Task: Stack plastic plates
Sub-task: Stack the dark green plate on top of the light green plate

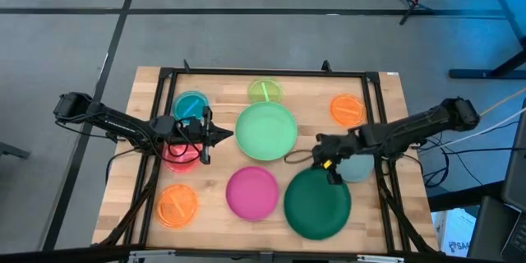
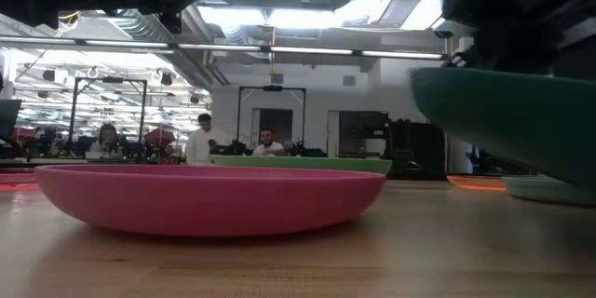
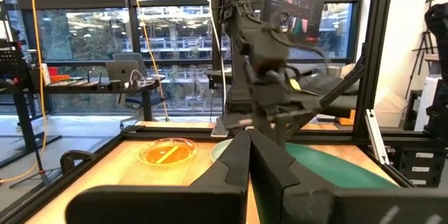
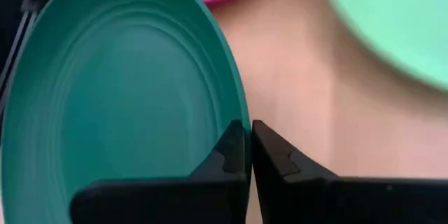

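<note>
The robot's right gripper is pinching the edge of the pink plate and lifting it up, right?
Not quite. The right gripper is pinching the edge of the dark green plate, not the pink one. The right wrist view shows it. The pink plate lies flat on the table.

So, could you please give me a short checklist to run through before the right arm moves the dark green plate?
1. Right gripper shut on the dark green plate rim: ok.
2. Plate lifted off the table: ok, the low view shows it raised and tilted.
3. Light green plate free on top to receive it: ok.
4. Magenta plate lying flat, apart from the carried plate: ok.
5. Left gripper clear of the path: ok, shut, high above the table, left of the light green plate.
6. Grip firm enough: cannot tell.
</note>
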